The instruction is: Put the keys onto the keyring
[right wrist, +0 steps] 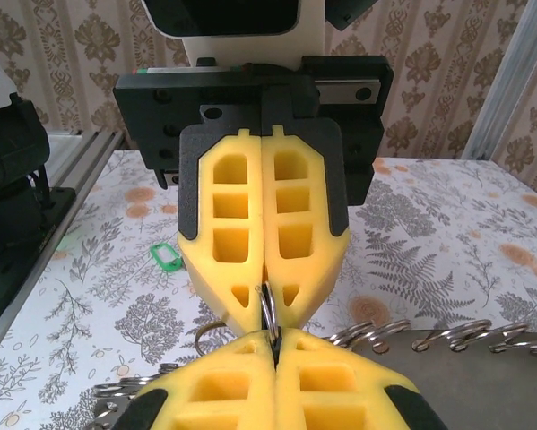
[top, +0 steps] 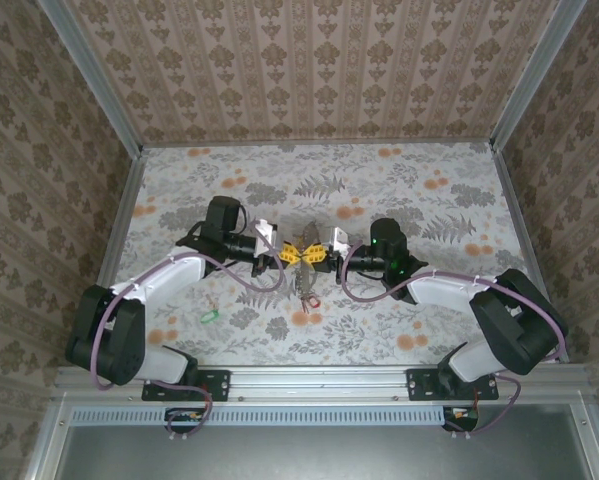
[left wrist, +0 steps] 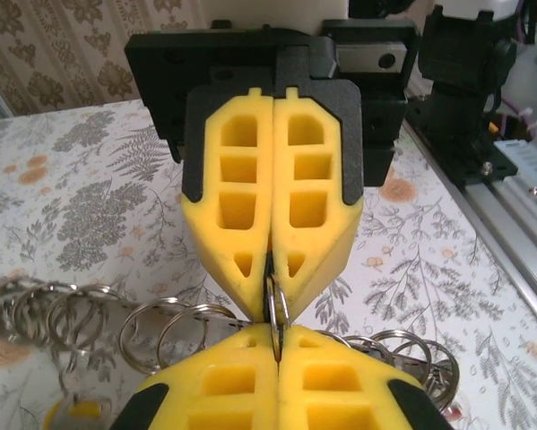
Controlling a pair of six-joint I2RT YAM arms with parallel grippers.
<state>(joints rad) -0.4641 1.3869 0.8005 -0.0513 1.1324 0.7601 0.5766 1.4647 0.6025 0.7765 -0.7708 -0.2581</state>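
Our left claw and right claw are both clenched tip to tip on the keyring over the middle of the surface. A green key lies loose toward the near-left corner, so we reckon threading's far from finished.

From above and behind the bases I look steeply down over the whole table. The left wrist camera faces the right gripper close up, the right wrist camera the left gripper (nose to nose); all three share that meeting point.
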